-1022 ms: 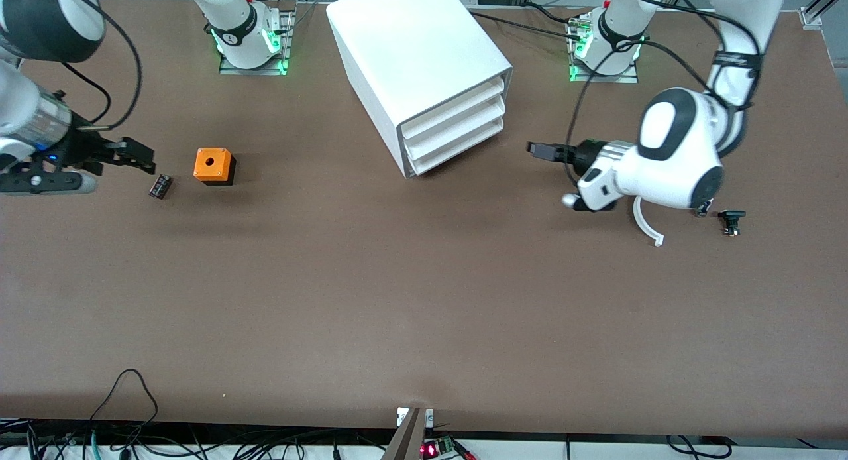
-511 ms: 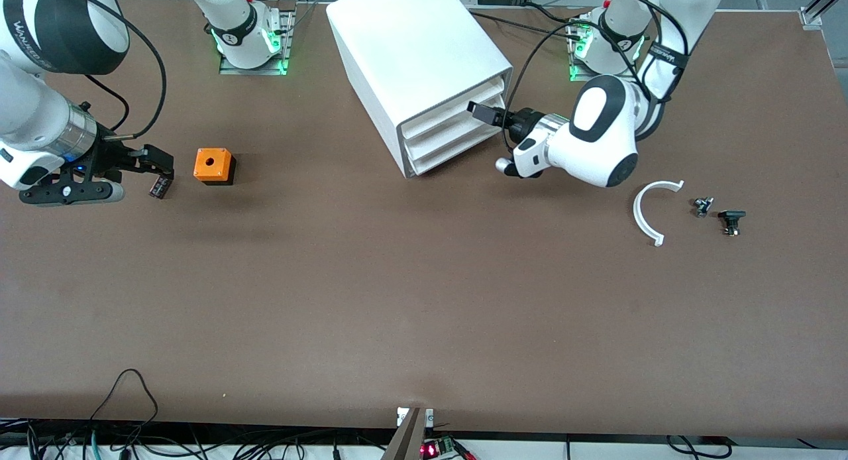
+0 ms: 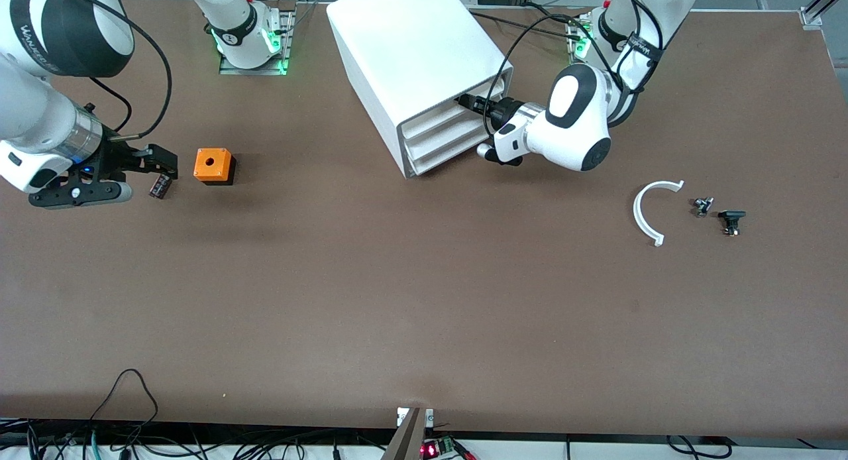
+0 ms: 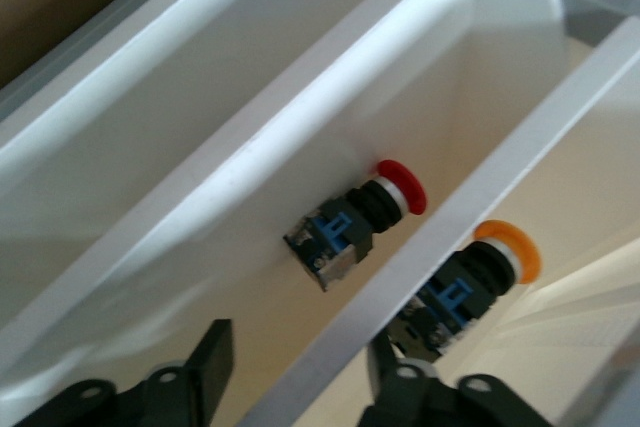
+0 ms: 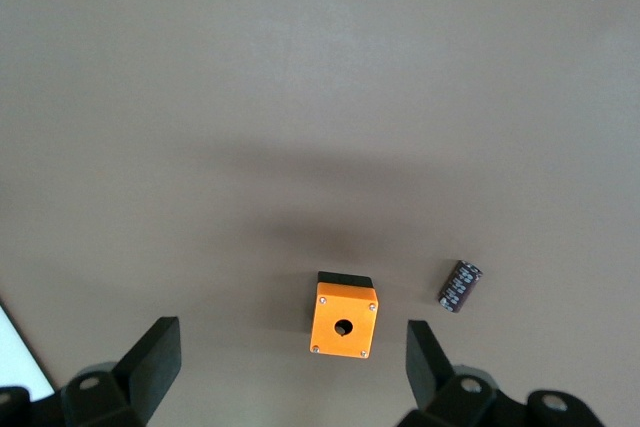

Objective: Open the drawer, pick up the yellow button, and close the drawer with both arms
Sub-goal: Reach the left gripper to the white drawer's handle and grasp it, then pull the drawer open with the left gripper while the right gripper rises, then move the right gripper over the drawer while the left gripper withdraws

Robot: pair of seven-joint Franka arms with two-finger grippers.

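The white cabinet (image 3: 411, 42) stands mid-table with its three drawers pushed in. My left gripper (image 3: 466, 103) is at the front of the uppermost drawer (image 3: 434, 114). In the left wrist view this gripper (image 4: 298, 377) is open, its fingers (image 4: 210, 357) on either side of a white drawer front rail (image 4: 480, 207) with narrow gaps. Two buttons lie in adjoining trays: a red-capped one (image 4: 360, 222) and an orange-capped one (image 4: 480, 267). Which tray is the uppermost I cannot tell there. My right gripper (image 3: 162, 163) hangs open and holds nothing.
An orange box with a hole (image 3: 213, 166) and a small dark block (image 3: 159, 185) lie under the right gripper (image 5: 290, 367). A white curved strip (image 3: 646, 211) and two small dark parts (image 3: 702, 206) (image 3: 731, 220) lie toward the left arm's end.
The left arm swung from over the table beside the curved strip to the cabinet front, and its fingers narrowed. The right gripper shifted slightly toward the orange box.
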